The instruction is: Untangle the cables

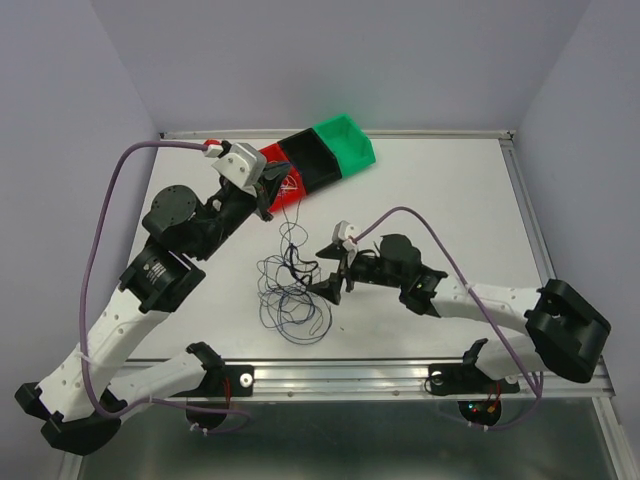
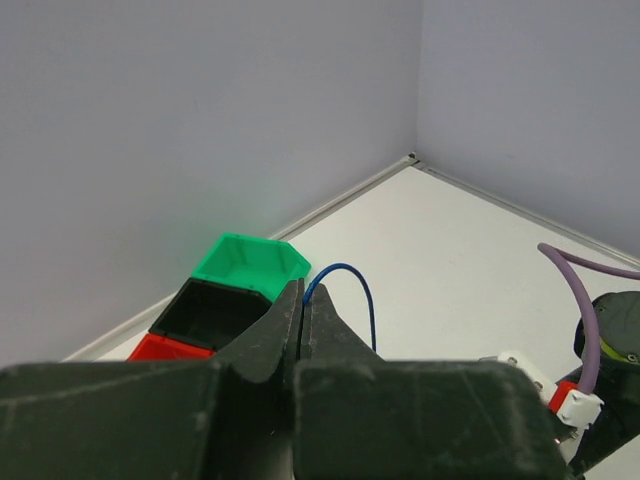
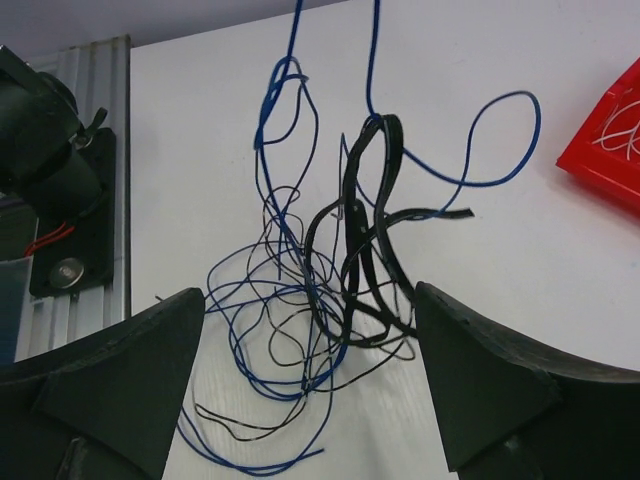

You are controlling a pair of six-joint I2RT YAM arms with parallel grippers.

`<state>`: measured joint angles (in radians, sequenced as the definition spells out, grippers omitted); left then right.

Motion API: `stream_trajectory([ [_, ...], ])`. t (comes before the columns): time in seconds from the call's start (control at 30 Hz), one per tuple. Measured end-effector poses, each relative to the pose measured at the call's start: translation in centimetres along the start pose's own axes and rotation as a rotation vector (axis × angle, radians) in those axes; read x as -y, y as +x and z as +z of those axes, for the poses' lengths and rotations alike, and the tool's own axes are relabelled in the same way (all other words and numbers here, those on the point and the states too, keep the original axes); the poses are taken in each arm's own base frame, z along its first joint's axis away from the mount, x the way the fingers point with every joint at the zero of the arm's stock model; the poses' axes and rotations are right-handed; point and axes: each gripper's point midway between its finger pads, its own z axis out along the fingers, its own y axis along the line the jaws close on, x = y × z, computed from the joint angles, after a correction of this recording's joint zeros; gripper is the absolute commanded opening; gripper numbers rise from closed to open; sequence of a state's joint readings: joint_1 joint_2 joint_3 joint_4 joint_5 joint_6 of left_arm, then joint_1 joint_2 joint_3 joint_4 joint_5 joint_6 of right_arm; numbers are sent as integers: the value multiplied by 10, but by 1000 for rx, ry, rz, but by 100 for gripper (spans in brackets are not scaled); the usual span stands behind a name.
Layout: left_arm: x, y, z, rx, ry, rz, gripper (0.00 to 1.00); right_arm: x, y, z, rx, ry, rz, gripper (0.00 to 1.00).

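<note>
Pinching one blue cable [image 2: 368, 300] in your closed left fingers [image 2: 265, 345], with your right fingers [image 3: 130, 380] spread wide at the tangled cables [image 1: 290, 290] on the surface [image 1: 450, 200], expect limp, featherlight, snag-prone strands, so I'd take a single loose outer loop.

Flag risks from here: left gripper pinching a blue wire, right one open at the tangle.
1. The left gripper holds the blue wire only at its very tips. More pull may slip it out, or tighten the tangle it runs into.
2. The right gripper is open with that tangle between its fingers. Closing now would likely grab several wires at once, not one.
</note>
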<state>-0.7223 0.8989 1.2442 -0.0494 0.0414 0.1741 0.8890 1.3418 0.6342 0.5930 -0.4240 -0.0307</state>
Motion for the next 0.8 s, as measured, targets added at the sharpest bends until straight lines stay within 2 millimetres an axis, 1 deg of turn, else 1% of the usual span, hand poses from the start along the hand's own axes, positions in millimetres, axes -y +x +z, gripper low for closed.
stream_trajectory([
  [0.07, 0, 1, 0, -3, 0, 0, 0, -4, -3, 0, 5, 2, -4, 88],
  [0.1, 0, 2, 0, -6, 0, 0, 0, -4, -8, -2, 14, 12, -8, 88],
  [0.13, 0, 2, 0, -8, 1, 0, 0, -4, -14, -5, 27, 20, -12, 87],
  [0.17, 0, 3, 0, -10, 0, 0, 0, -4, -27, -10, 58, 29, -25, 86],
  [0.27, 0, 4, 0, -17, 2, 0, 0, -10, -56, -20, 133, 22, -58, 86],
  [0.33, 1, 5, -1, -22, 5, 0, 0, -14, -61, -19, 143, 4, -65, 85],
  [0.4, 2, 5, -1, -23, 11, 0, 0, -14, -55, -11, 121, -7, -61, 85],
  [0.53, 4, 6, -1, -24, 22, 0, 0, -8, -27, 5, 40, -1, -43, 86],
  [0.6, 5, 6, -1, -25, 28, -1, 0, -5, -15, 9, 5, 9, -37, 86],
  [0.63, 6, 5, -1, -24, 32, -1, 0, -2, -9, 11, -11, 21, -36, 82],
  [0.67, 6, 4, -1, -23, 34, -1, 0, 1, -5, 13, -22, 30, -35, 74],
  [0.7, 6, 3, 0, -21, 37, -1, 0, 3, -4, 15, -28, 36, -38, 65],
  [0.73, 7, 2, 0, -18, 38, -1, 0, 5, -2, 17, -35, 48, -41, 51],
  [0.8, 7, 1, 1, -18, 40, -1, 0, 8, -3, 21, -37, 63, -45, 41],
])
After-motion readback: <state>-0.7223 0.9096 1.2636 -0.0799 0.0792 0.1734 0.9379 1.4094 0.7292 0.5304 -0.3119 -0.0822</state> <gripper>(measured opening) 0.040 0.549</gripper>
